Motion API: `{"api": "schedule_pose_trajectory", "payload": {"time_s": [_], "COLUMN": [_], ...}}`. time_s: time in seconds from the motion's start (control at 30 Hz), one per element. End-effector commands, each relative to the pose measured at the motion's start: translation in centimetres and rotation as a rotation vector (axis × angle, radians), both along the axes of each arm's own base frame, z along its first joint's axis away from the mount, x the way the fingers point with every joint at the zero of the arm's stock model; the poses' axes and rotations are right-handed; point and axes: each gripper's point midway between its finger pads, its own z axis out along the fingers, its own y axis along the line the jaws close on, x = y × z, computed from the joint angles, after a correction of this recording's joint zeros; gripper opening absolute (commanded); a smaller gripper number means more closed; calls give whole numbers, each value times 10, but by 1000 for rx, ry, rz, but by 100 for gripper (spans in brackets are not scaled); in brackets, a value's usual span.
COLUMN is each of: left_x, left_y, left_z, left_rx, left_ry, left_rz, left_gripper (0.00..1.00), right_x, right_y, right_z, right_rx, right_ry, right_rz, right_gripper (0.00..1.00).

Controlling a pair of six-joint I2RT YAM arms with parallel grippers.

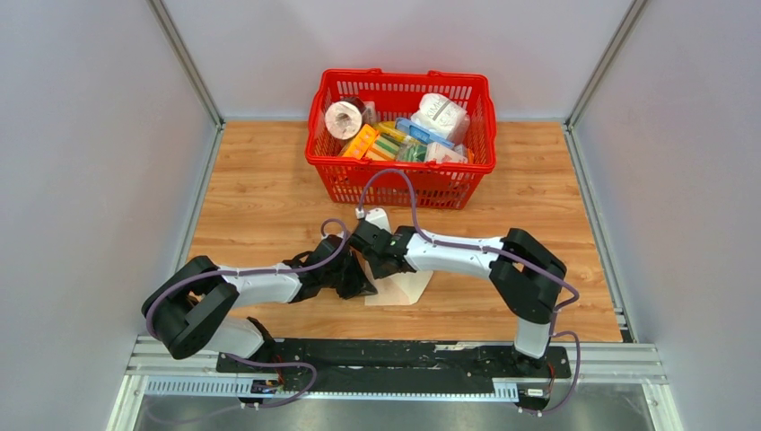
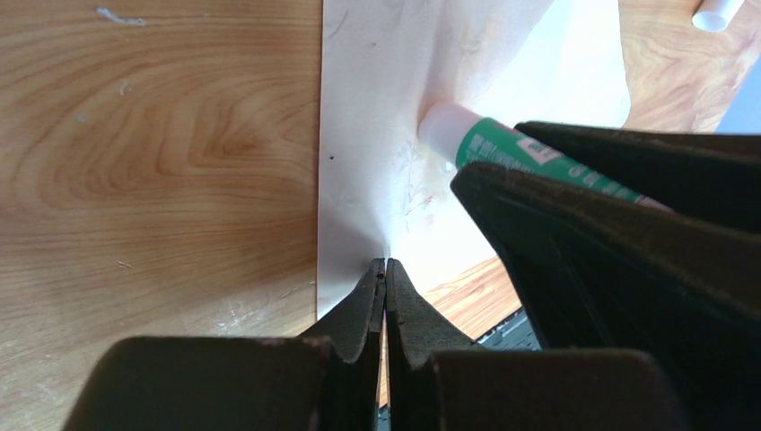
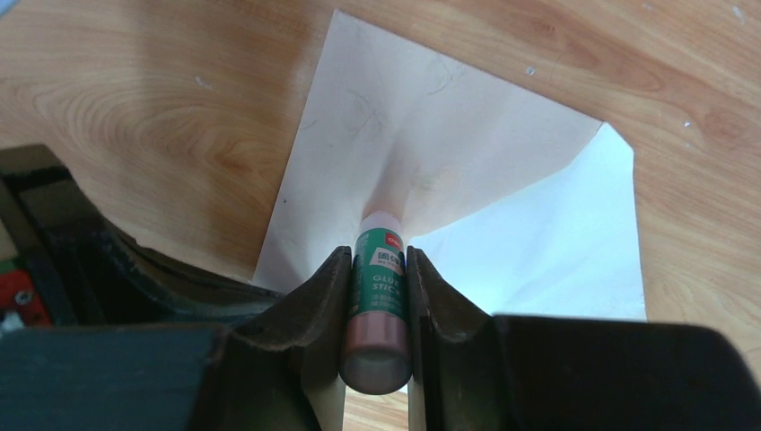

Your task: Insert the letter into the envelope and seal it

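Both arms are meeting mid-table [image 1: 260,197] over the envelope [image 1: 401,289], which is lying flat on the woodgrain top just in front of the red plastic mesh basket [image 1: 401,172].

The left gripper [image 2: 384,269] is pinching down hard. Its two black fingers are pressed together on the near edge of the tan paper, and the sheet is puckering into a little crease right at the pinch.

The right gripper [image 3: 377,260] is clamping a glue stick [image 3: 378,289]. It's a round tube with a green label, and its pale blunt tip is pressing into the tan flap, which is dimpling around it. The flap paper is looking matte and a bit scuffed, with faint scribbly marks.

Next to the tan triangle, a smoother, brighter whitish panel [image 3: 556,242] is showing with a straight edge and a clipped corner. I'm reading that as the letter sitting in the envelope, but honestly I can't tell how far in it's tucked.

A small white cylinder [image 2: 718,11] is lying on the wood past the far corner. The basket is holding a jumble of packets and paper rolls.
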Motion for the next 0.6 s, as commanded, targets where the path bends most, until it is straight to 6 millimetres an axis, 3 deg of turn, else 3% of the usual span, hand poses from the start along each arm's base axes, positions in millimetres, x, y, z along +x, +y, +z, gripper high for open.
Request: {"api": "schedule_pose_trajectory", "payload": {"time_s": [0.0,0.27,0.57], "left_x": [-3,-2,-3], "left_y": [13,13,14], "left_z": [-13,-12,-12], "left_rx": [85,86,91], "left_ry": [15,11,10], "left_rz": [-8,-8,-14], "left_gripper": [6,6,6], "right_x": [-36,-51,-36], "right_y": [-6,-12,-20], "right_z": [-5,-2,-12], "right_rx": [-17,-16,-78], "right_ry": [95,119,77], "right_rz": [60,75,45], "right_gripper": [0,0,0]}}
